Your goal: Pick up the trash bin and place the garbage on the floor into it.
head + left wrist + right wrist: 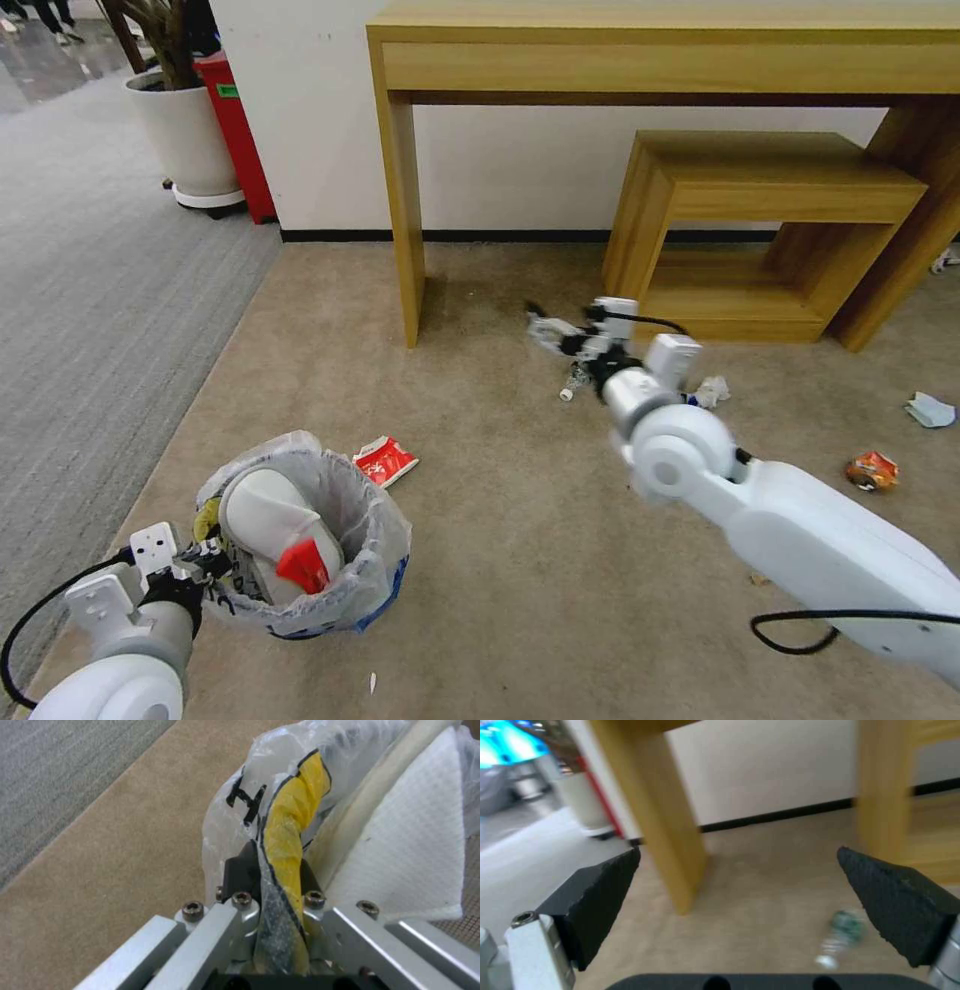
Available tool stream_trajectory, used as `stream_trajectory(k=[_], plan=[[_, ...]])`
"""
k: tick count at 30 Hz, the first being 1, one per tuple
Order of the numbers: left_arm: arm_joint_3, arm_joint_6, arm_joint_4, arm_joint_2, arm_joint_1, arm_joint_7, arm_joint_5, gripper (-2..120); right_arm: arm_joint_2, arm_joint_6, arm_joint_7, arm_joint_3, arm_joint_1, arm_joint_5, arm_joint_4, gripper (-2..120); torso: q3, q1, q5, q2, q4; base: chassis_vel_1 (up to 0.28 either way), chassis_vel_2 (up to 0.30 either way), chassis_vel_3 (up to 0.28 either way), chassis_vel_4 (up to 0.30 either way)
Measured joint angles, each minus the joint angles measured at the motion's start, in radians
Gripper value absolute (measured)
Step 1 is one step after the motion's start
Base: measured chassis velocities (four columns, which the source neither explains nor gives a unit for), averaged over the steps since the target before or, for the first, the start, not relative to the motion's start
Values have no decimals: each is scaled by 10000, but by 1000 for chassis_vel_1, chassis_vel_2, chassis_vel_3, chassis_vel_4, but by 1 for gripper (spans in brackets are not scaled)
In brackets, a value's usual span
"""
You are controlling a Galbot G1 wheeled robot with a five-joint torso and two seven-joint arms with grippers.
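Bin (pixel 375 560) is sitting low at the robot's left front on the tan carpet (pixel 520 560), round, lined w/ a crinkly clear-white bag showing blue at the lower edge. It's holding a white slipper (pixel 265 515), a red wrapper (pixel 303 565) and a yellow wrapper (pixel 290 828) w/ black edging pressed against the liner; black marks on the bag are showing in the left wrist view but aren't readable. No brand or label is legible anywhere.

Left gripper (pixel 205 560) is sitting at the bin's near-left rim, jaws clamped on the rim, w/ bag film and the yellow wrapper pinched between them.

Just beyond the bin, a red-and-white wrapper (pixel 384 460) is lying flat on the carpet; its white print is too small to read.

Right gripper (pixel 540 330) is reaching fwd over the carpet near the desk leg (pixel 405 210), jaws wide apart and holding nothing. A clear bottle (pixel 573 383) w/ a greenish label is lying just below and beside it; label text is blurred. A crumpled white paper (pixel 711 391) is lying beside the right arm, an orange-red wrapper (pixel 872 470) farther right, and a pale blue paper (pixel 930 410) near the right edge. A small white scrap (pixel 372 682) is lying on the carpet near the bin.
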Motion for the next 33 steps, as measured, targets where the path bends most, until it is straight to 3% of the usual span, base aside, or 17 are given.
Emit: stream_trajectory(k=[14,24,33], plan=[[-40,-40,160,-124,62,852,808,3,-570,69,-27,2759,-3527,-1527,-417,100,0,0,-2,0,2,0,0,0,0],[-105,-483,281,-192,143,933,818,3,-424,496,-464,4065,-5227,-2484,-624,100,0,0,-3,0,1,0,0,0,0],[-172,-502,321,-200,236,793,363,3,-95,1220,-906,4454,-5999,-3511,-915,100,1,0,-3,0,1,0,0,0,0]])
